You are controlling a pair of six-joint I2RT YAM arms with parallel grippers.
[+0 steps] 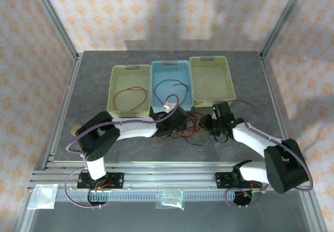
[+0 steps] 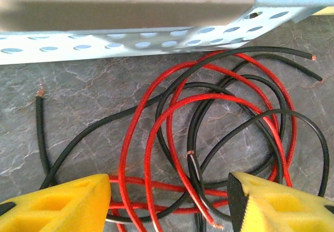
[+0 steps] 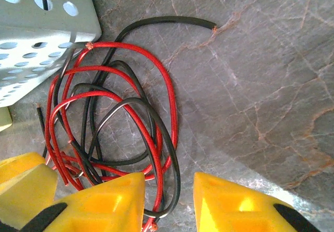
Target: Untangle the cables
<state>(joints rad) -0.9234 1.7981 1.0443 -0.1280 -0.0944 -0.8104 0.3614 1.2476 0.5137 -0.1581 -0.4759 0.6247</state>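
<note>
Yellow left fingers (image 2: 78, 203) are held wide apart low over the bench (image 1: 94, 85), straddling several red and black strands with nothing clamped. The right fingers (image 3: 112, 200) are parted more narrowly. A red and a black loop lie loose in the gap, apparently lined up for a pinch from the opposite side. Between the two arms the tangled cables (image 1: 192, 128) are spread on the grey bench, just in front of the blue basket (image 1: 169, 64). Beyond, a red wire (image 1: 133, 88) is seen in the yellow basket (image 1: 129, 68), a black wire (image 1: 168, 81) in the blue one and a pale wire (image 1: 207, 80) in the cream basket (image 1: 209, 59). This suggests that freed cables are sorted by colour, and the knot is judged far from undone.
</note>
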